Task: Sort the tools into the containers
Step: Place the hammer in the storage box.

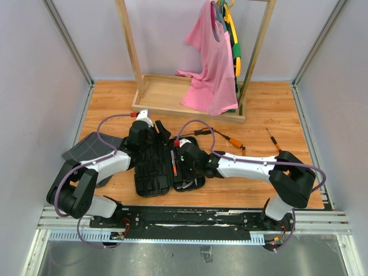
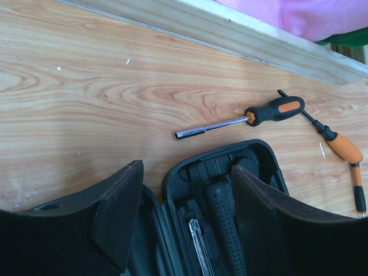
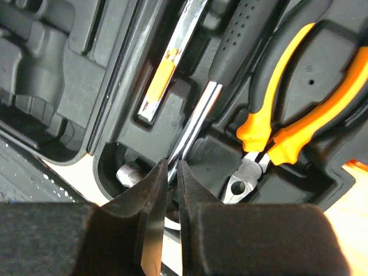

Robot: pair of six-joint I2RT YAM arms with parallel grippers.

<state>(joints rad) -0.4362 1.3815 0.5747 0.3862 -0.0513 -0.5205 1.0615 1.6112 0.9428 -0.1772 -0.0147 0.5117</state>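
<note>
The black tool case (image 1: 150, 178) lies open on the wooden table. In its right half lie a claw hammer (image 3: 198, 123) with a steel shaft and black grip, orange-handled pliers (image 3: 287, 118) and a small orange-and-steel tool (image 3: 158, 83). My right gripper (image 3: 171, 167) is shut on the hammer's shaft just above the head (image 3: 127, 172), low in the case (image 1: 187, 158). My left gripper (image 2: 187, 168) is open and empty over the case's far end (image 1: 150, 133); the hammer grip (image 2: 225, 224) shows between its fingers. Loose screwdrivers (image 2: 256, 117) (image 2: 343, 148) lie on the table beyond.
A third thin screwdriver (image 1: 273, 140) lies at the right. Dark grey grid fabric (image 1: 91, 147) lies left of the case. A wooden rack base (image 1: 172, 95) with a pink shirt (image 1: 210, 63) stands at the back.
</note>
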